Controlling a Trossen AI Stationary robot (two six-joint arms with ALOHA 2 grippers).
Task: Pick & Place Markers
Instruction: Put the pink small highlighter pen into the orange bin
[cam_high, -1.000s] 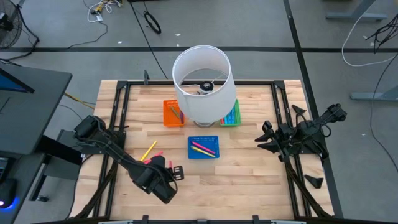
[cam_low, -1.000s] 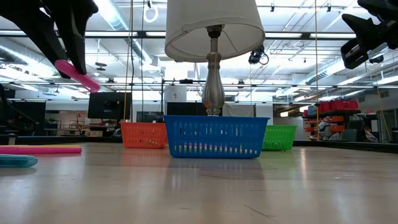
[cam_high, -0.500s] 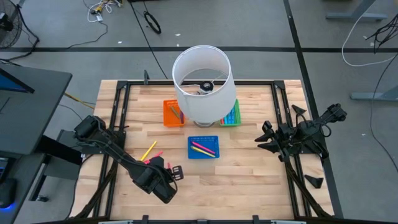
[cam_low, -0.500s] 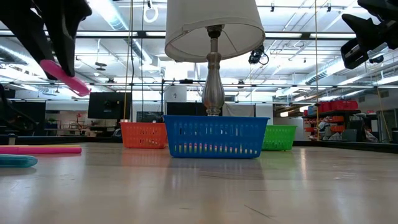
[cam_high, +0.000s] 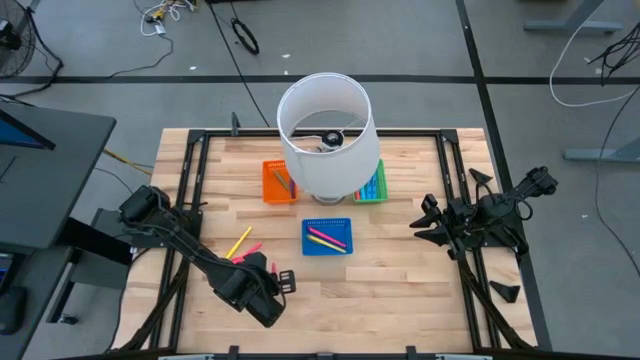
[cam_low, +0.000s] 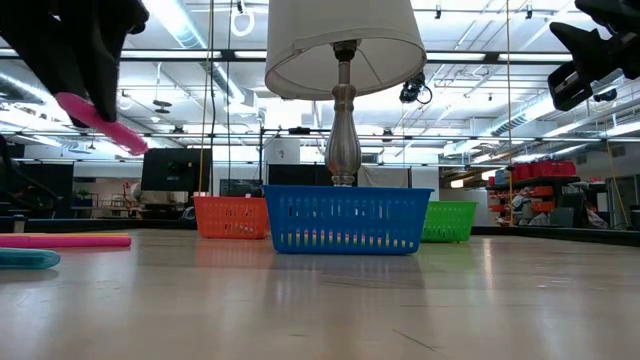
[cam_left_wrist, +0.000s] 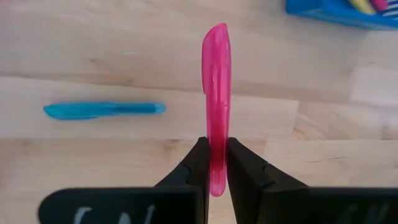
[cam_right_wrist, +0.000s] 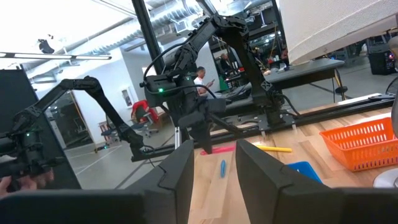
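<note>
Our left gripper (cam_left_wrist: 214, 163) keeps its jaws pinched on the pink marker (cam_left_wrist: 216, 93), which has drifted a little across the low view over the last second, clear above the bench (cam_high: 400, 280) and the blue marker (cam_left_wrist: 102, 110). We judge it is hovering nearly still, not yet heading for the blue tray (cam_high: 328, 237). Our right gripper (cam_right_wrist: 214, 163) waits at the bench's right edge, jaws partly spread and empty.

Grey floor (cam_high: 90, 40), bright ceiling lights (cam_low: 190, 20)
</note>
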